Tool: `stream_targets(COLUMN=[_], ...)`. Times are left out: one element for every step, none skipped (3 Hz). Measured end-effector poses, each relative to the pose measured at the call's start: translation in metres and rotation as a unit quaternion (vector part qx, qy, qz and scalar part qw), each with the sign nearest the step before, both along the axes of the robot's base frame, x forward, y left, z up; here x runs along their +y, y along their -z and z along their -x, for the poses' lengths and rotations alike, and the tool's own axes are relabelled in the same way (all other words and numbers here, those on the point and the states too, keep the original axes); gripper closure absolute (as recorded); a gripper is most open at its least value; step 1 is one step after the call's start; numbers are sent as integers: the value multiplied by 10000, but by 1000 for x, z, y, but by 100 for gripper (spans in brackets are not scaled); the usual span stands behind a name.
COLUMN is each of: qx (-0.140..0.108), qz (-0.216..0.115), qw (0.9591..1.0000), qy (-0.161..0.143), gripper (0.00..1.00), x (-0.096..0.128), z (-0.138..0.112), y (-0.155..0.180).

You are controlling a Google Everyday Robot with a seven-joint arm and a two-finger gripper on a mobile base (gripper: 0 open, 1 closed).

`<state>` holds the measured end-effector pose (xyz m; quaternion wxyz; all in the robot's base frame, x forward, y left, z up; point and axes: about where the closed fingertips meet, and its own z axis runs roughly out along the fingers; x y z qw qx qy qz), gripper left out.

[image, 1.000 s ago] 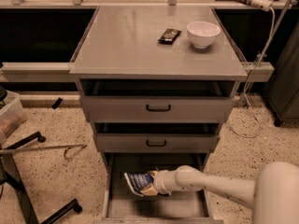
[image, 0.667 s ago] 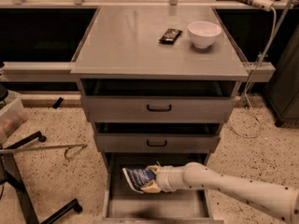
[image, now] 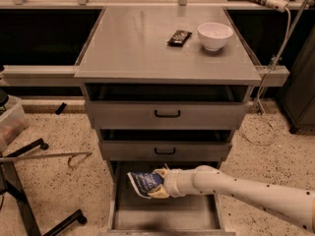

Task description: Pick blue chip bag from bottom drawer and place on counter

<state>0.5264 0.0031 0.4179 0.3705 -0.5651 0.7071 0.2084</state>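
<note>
The blue chip bag (image: 143,182) is dark blue with white edges and hangs well above the floor of the open bottom drawer (image: 162,214). My gripper (image: 158,183) reaches in from the right on a white arm and is shut on the bag's right end. The bag is lifted off the drawer floor, near the drawer's back left. The grey counter (image: 142,43) is the cabinet's top, well above the gripper.
A small black snack packet (image: 179,37) and a white bowl (image: 214,35) sit on the counter's back right. Two shallower drawers with black handles (image: 167,114) are partly open above the bottom one. A black stand leg (image: 19,200) and a metal rod lie on the floor at left.
The gripper has lifted the bag and carried it a little to the left and up inside the bottom drawer. The arm has stretched out.
</note>
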Motion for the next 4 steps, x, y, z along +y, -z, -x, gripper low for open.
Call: stream_targets(qx=[-183,-412,-526,-751], qz=[-181,-388,-359,-171], qw=[9997,9982,9962,9939], qy=[28,-202,-595,-790], gripper=[100,100,100,100], x=[-5,-5,-5,-8], z=[-21,-36,-21,0], y=[-78,-189,-282,-350])
